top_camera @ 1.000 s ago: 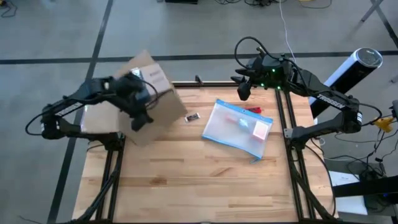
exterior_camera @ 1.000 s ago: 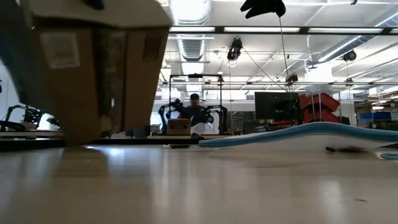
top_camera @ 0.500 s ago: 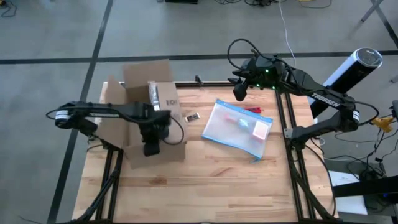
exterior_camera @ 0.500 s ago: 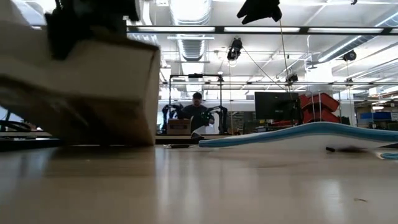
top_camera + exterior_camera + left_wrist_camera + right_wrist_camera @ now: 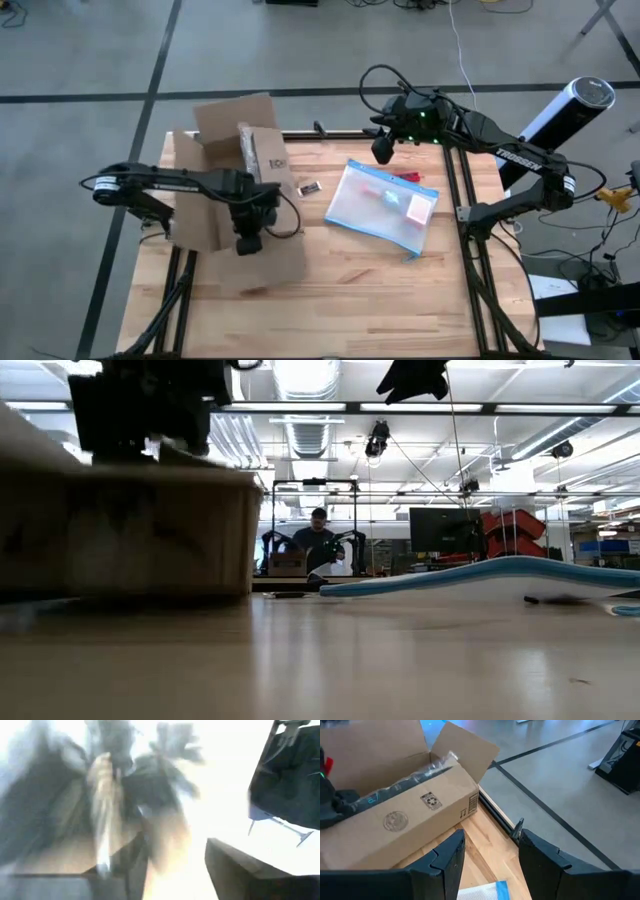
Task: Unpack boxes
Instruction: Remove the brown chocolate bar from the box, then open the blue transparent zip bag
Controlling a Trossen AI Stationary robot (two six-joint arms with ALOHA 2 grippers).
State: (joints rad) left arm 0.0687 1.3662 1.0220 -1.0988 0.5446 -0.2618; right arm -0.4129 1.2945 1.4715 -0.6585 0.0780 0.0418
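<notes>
The open box point(image 5: 235, 190) is sitting on the table's point(image 5: 350, 290) left side. The left gripper point(image 5: 248, 240) is reaching over it, fingers unclear; the right gripper point(image 5: 381, 150) is hovering with fingers open.

The left arm reaches in from its side of the worktop, forearm lying almost level across it, elbow bent, wrist turned down. The left hand point(image 5: 248, 240) points downward low over the near left part; whether its fingers are parted cannot be made out. The right arm is folded high at the far right corner, wrist aimed toward the left. The right hand point(image 5: 381, 149) hangs in the air there, its two fingers point(image 5: 445, 855) spread apart, holding nothing
</notes>
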